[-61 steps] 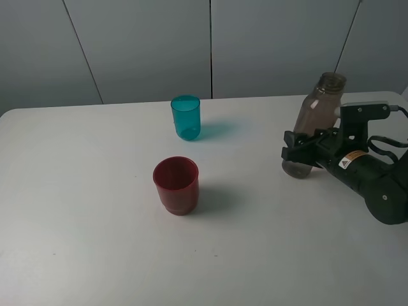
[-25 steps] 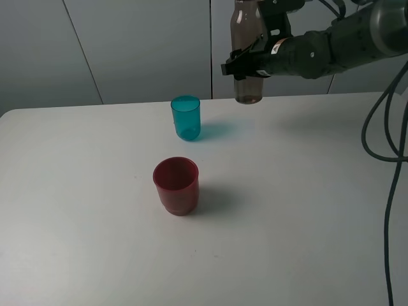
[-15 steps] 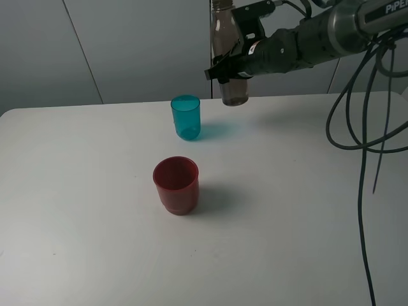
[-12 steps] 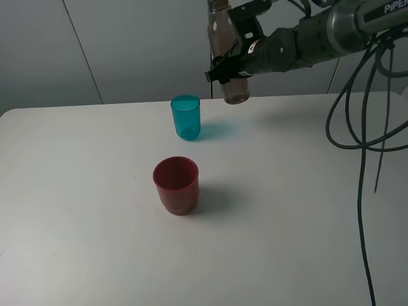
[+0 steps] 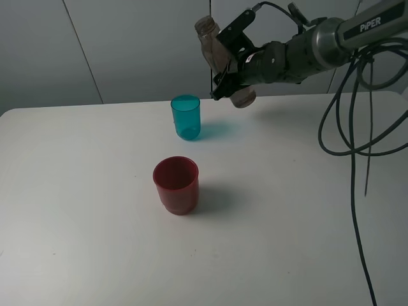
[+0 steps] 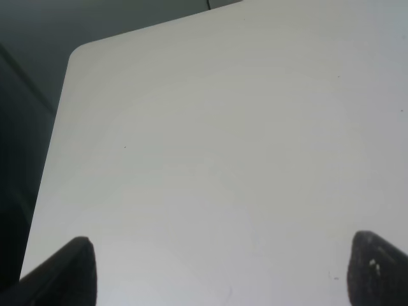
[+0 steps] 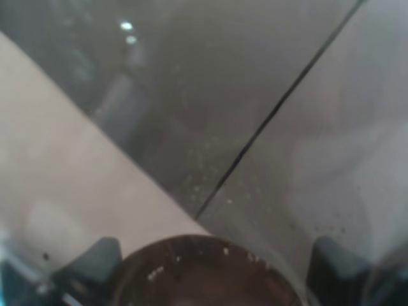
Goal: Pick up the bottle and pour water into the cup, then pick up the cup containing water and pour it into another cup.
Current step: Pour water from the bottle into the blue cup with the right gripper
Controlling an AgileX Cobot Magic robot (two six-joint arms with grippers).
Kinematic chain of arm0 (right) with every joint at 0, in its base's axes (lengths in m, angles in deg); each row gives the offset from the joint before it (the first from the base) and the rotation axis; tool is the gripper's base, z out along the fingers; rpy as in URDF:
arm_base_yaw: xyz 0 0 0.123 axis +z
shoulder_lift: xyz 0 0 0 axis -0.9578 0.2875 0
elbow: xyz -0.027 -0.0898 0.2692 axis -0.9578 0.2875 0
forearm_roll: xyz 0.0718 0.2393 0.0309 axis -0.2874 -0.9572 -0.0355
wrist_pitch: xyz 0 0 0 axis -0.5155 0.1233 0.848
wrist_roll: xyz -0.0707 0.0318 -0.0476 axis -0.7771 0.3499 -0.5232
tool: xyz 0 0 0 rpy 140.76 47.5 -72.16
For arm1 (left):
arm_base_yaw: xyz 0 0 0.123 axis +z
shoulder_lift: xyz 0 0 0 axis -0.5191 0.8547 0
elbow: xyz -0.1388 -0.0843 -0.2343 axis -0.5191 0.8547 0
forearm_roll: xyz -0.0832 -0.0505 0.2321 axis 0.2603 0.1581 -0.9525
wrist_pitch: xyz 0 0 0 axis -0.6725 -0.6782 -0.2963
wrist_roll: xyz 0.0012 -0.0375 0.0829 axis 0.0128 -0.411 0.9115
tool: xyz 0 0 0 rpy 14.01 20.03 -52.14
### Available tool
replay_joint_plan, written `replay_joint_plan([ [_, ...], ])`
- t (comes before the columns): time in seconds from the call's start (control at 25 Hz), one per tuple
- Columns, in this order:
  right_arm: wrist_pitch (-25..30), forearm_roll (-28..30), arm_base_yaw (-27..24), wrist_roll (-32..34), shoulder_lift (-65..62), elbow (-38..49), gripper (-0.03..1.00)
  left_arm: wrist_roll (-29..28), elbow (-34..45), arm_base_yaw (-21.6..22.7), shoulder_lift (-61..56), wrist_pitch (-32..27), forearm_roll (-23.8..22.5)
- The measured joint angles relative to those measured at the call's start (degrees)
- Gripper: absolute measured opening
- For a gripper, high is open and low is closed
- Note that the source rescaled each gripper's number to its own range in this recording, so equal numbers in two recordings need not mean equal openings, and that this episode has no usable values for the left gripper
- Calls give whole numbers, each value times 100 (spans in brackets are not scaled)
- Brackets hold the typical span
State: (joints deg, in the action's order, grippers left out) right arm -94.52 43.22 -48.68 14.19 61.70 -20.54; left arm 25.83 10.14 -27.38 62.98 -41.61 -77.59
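My right gripper [image 5: 231,67] is shut on the smoky grey-brown bottle [image 5: 221,58] and holds it in the air, tilted with its neck up and to the left, above and right of the teal cup [image 5: 185,117]. The teal cup stands upright on the white table [image 5: 95,191]. The red cup [image 5: 176,185] stands in front of it, nearer the table's middle. In the right wrist view the bottle's body [image 7: 204,268] fills the space between the fingers. My left gripper [image 6: 217,274] is open over bare table; only its fingertips [image 6: 70,268] show there.
Grey wall panels stand behind the table. Black cables [image 5: 357,159] hang from the right arm over the table's right side. The table's corner and left edge [image 6: 70,57] show in the left wrist view.
The right gripper has lifted the bottle off the table at the right, carried it left to beside the teal cup, and now tilts its neck leftward.
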Motion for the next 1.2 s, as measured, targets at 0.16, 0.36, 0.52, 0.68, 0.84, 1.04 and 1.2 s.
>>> replay_joint_plan([
  [0.16,-268,-88,-10,-479,158,-87,1,0,0,0,0,0,0],
  [0.36,-193,574,-116,-645,239,-135,1,0,0,0,0,0,0],
  [0.52,-182,1086,-169,-681,239,-135,1,0,0,0,0,0,0],
  [0.68,-269,1542,-169,-713,290,-149,1,0,0,0,0,0,0],
  [0.84,-260,1657,-169,-739,536,-341,1,0,0,0,0,0,0],
  [1.04,-163,1682,-169,-1158,708,-461,1,0,0,0,0,0,0],
  [1.2,-161,1682,-184,-1773,708,-475,1,0,0,0,0,0,0],
])
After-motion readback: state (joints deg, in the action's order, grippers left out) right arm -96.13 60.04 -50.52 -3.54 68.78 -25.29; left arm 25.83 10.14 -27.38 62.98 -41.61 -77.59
